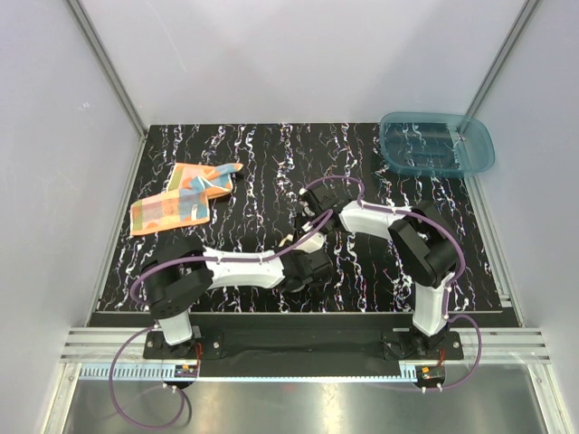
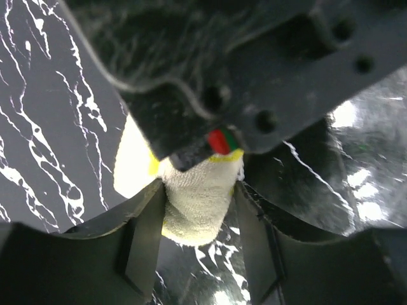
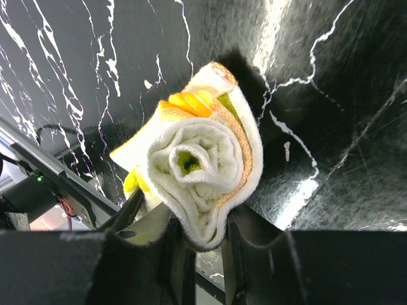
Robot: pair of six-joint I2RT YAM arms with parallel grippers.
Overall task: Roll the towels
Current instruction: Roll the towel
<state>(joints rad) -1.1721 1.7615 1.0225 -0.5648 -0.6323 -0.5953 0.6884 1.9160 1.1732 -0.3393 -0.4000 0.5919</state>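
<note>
The yellow towel (image 3: 197,168) is a tight roll, its spiral end facing the right wrist camera. My right gripper (image 3: 202,232) is shut on that end of the roll. My left gripper (image 2: 200,213) is closing on the other end of the yellow towel (image 2: 198,197), right under the right gripper's black body (image 2: 267,57). In the top view both grippers meet at the table's centre, the left (image 1: 303,267) near and the right (image 1: 308,226) behind it, and they hide the roll. The orange towel (image 1: 185,199) with blue and white patches lies loosely folded at the back left, away from both grippers.
A translucent teal bin (image 1: 436,145) stands at the back right corner of the black marbled table (image 1: 262,163). Grey walls and metal rails enclose the table on three sides. The arm bases (image 1: 181,339) sit on the near rail.
</note>
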